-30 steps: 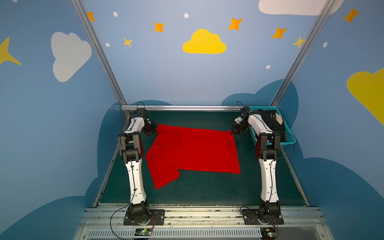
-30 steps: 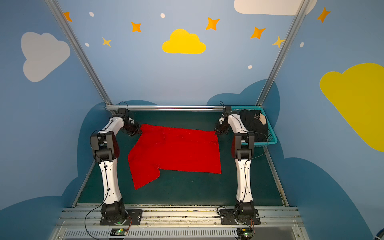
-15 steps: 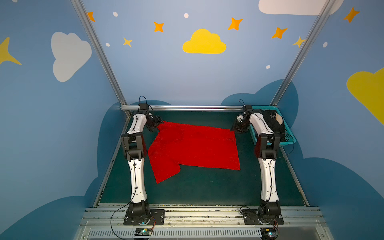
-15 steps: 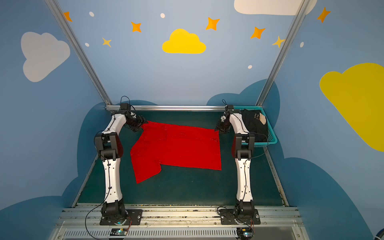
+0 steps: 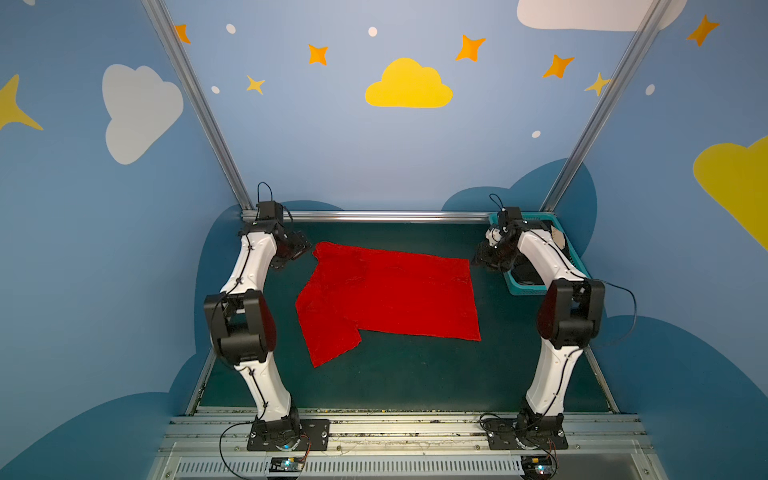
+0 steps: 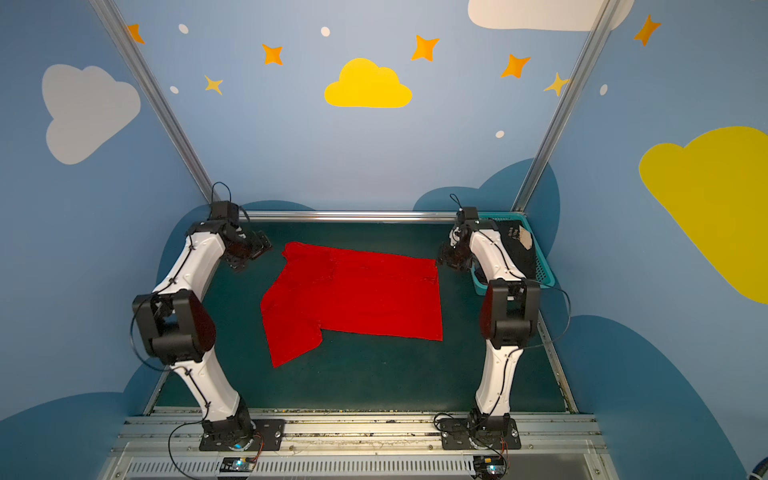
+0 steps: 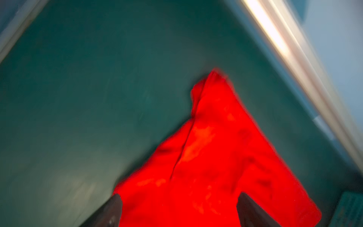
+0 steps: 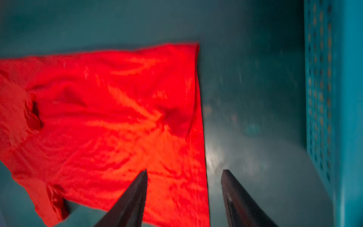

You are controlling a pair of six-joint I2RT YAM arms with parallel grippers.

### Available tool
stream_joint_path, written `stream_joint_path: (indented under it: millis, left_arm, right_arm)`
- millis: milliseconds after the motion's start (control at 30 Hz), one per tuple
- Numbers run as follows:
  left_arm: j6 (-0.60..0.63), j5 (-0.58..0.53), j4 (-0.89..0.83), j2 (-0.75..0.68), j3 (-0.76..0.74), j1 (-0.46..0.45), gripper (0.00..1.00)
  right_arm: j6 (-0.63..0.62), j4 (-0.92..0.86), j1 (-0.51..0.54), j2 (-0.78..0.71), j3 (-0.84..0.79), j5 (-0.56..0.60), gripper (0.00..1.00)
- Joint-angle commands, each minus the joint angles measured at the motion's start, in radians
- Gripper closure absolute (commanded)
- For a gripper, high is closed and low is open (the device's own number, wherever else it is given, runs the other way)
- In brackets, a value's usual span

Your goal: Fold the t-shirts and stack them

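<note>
Grippers: the left gripper (image 7: 179, 196) and right gripper (image 8: 184, 173) each stand with jaws parted and nothing between them. In both top views the left sits just off the shirt's far shoulder corner and the right just beside its far hem corner.

Table (image 5: 415, 382): a green mat bearing everything.

Red t-shirt (image 5: 399, 295): spread flat at mid-table and lying sideways, shoulders toward the left arm, hem toward the right. It is lightly wrinkled along the far edge, with one sleeve (image 5: 328, 345) splayed toward the near side.

Basket (image 6: 544, 266): teal lattice in the far right corner, apart from the red cloth.

Black t-shirts (image 6: 513, 249): inside the basket, not yet laid out, with a beige patch (image 6: 525, 239) uppermost.

Judged step: beginning the first fold. To do it well, both grippers should pinch matching corners, take both cloth layers and rise together. They should then carry the edge across evenly so no slack bunches. The splayed sleeve is best tucked inward first.
</note>
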Motion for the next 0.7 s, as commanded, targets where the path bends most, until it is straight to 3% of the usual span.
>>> stream_joint_path:
  millis: [0, 200, 367, 500, 667]
  left_arm:
    - [-0.084, -0.074, -0.032, -0.112, -0.212, -0.054, 0.16]
    - [-0.306, -0.126, -0.023, -0.376, -0.584, -0.221, 0.22]
    - [-0.442, -0.197, -0.051, -0.535, -0.77, -0.302, 0.32]
    - [-0.499, -0.202, -0.046, -0.579, -0.855, -0.323, 0.35]
    - [-0.526, -0.179, -0.022, -0.526, -0.908, -0.353, 0.38]
  right_arm:
    - [0.026, 0.104, 0.028, -0.101, -0.19, -0.012, 0.41]
    - [0.071, 0.188, 0.08, -0.242, -0.467, -0.042, 0.52]
    - [0.081, 0.202, 0.116, -0.29, -0.57, -0.046, 0.55]
    - [0.093, 0.223, 0.119, -0.308, -0.602, -0.06, 0.57]
    - [0.107, 0.244, 0.121, -0.314, -0.612, -0.081, 0.58]
